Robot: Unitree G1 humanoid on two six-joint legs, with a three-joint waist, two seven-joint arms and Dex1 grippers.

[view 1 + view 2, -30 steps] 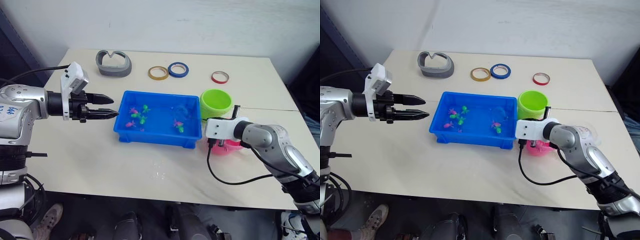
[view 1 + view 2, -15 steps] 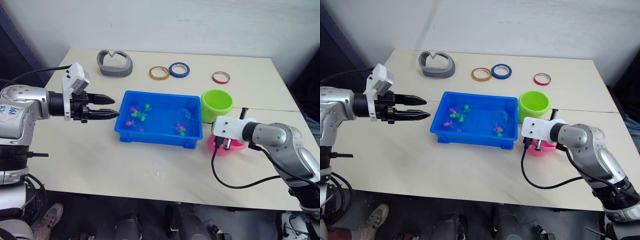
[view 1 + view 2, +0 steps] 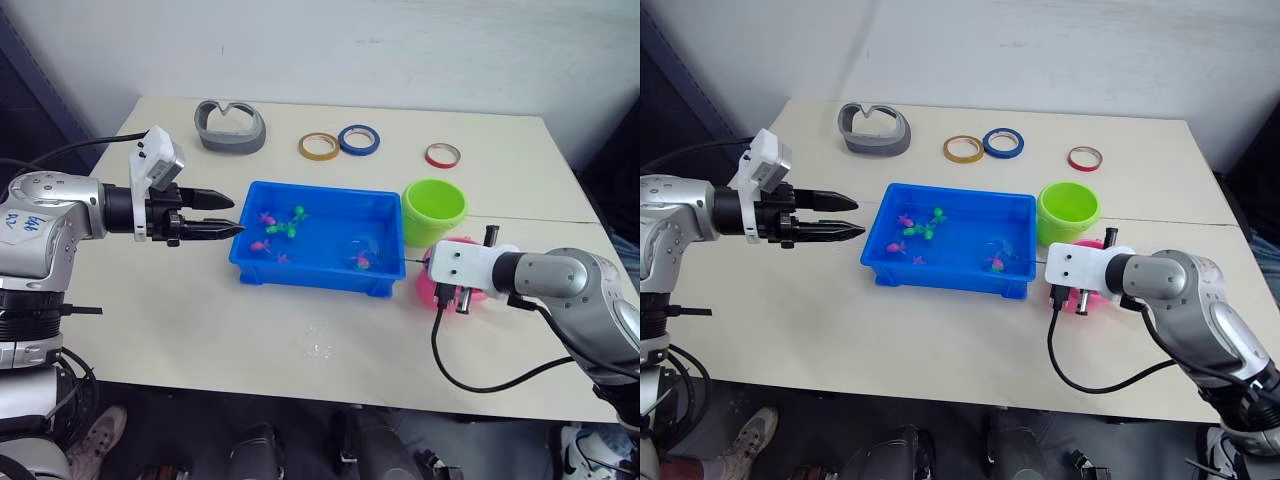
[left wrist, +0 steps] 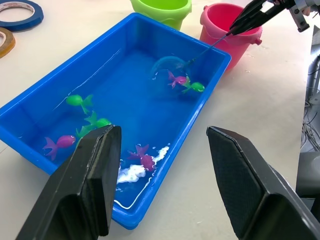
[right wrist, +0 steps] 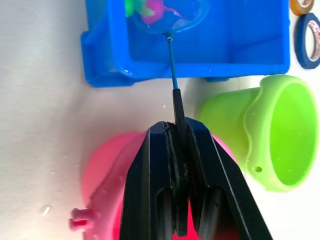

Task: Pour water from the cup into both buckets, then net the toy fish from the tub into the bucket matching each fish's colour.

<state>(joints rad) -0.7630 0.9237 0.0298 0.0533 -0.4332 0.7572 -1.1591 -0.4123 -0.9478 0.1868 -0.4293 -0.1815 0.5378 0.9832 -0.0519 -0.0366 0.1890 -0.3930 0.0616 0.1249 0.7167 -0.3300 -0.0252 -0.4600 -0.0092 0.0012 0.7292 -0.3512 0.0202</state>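
The blue tub [image 3: 309, 274] holds water and several magenta and green toy fish [image 4: 83, 101]. My right gripper [image 5: 175, 131] is shut on the net's dark stick, above the pink bucket [image 4: 223, 21]. The net's hoop [image 4: 167, 72] dips into the tub's near right part, with a magenta fish [image 4: 177, 79] and a green fish [image 4: 196, 87] at it. The lime green bucket [image 3: 433, 208] stands just behind the pink one. My left gripper [image 3: 226, 214] hovers open at the tub's left end, holding nothing. The cup is out of view.
Along the back of the table lie a grey curved object [image 3: 230, 126], a yellow tape ring [image 3: 317, 146], a blue one [image 3: 357, 139] and a red one [image 3: 440, 155]. Water drops [image 3: 320, 350] mark the table in front of the tub.
My right arm has drawn back to the right over the pink bucket, pulling the net's hoop toward the tub's near right corner. The left gripper has barely moved.
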